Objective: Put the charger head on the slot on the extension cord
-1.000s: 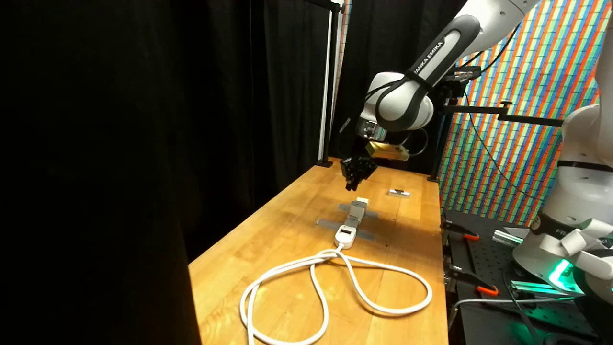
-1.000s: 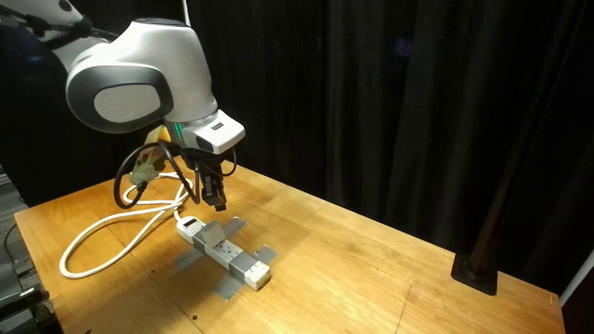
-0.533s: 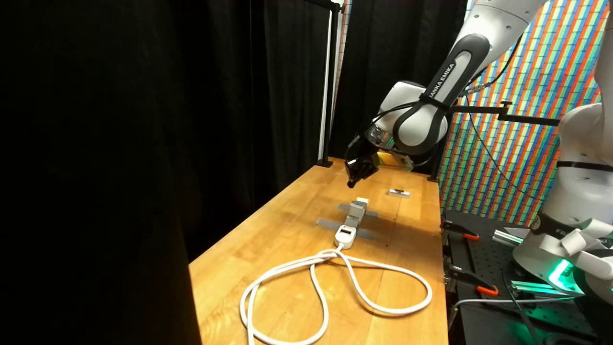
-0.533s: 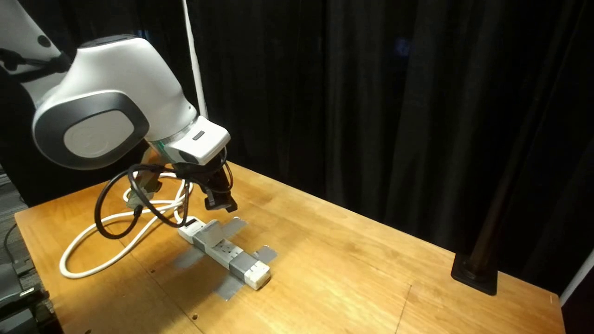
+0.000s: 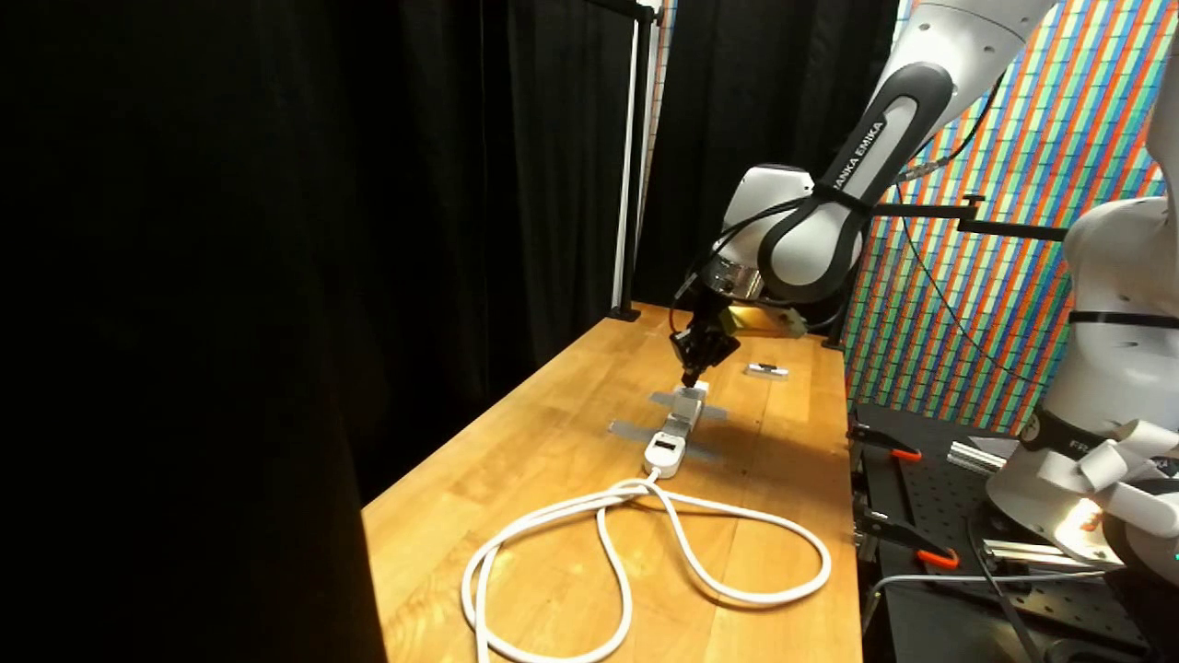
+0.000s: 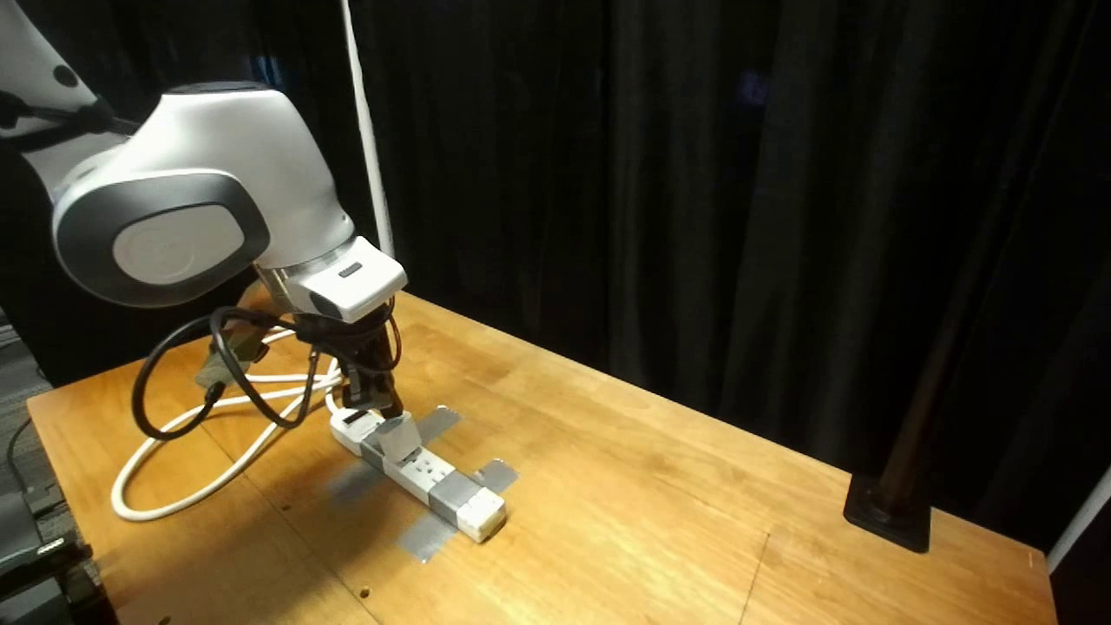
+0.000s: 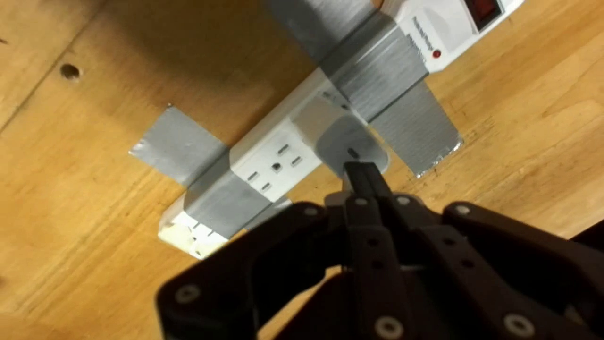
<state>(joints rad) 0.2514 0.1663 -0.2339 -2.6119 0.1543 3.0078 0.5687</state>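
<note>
Gripper (image 7: 361, 166) fills the lower part of the wrist view and is cut off by the bottom edge. Its two fingers (image 7: 355, 177) lie against each other, pressed fully together, and they hold nothing. Their tips cover one end of the charger head (image 7: 344, 134), which is standing on the white socket block (image 7: 264, 141) of the extension cord (image 7: 306, 158), just beside a band of grey tape (image 7: 387, 71). Whether the tips touch it, one cannot see. Also the place where charger head meets block is partly hidden, so it is not clear how deep it sits. Beside it, bare slots (image 7: 276, 166) are visible. The switch (image 7: 483, 9) is cut by the upper edge; small letters (image 7: 421, 35) near it are too blurred for reading.

In an exterior view, "ANKA EMIKA" can be read on the arm (image 5: 889, 129), the beginning being covered by a black strap (image 5: 840, 197). The letters "FR" are readable on the robot base (image 5: 1027, 493), and what follows is hidden. The charger head is pale against the block and difficult to make out; the cable (image 5: 760, 599) leaves the view at the bottom.

In an exterior view, the ends of the fingers disappear behind the charger head. Black wires (image 6: 338, 338) hide part of the cable.
</note>
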